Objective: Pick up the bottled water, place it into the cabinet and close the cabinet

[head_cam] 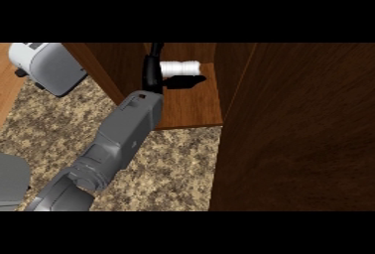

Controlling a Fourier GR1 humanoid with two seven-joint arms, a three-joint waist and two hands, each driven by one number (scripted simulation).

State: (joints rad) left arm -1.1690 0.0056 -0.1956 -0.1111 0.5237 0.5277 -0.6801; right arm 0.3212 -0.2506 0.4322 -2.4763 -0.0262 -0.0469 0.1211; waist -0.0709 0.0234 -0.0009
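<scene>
The bottled water (180,67) is a white bottle lying on its side at the back of the open cabinet's wooden shelf (194,106). My left hand (152,72) reaches into the cabinet from the lower left. Its black fingers stand upright at the bottle's left end, and a dark shape lies along the bottle's near side. The hand hides part of the bottle. The cabinet door (300,129) stands open as a wide dark wooden panel filling the right side. A grey object shows at the left edge, and my right hand is out of view.
A silver toaster (45,65) stands on the speckled granite counter (172,163) at the top left, just outside the cabinet's left wall (99,69). The shelf's front edge meets the counter just beyond my forearm.
</scene>
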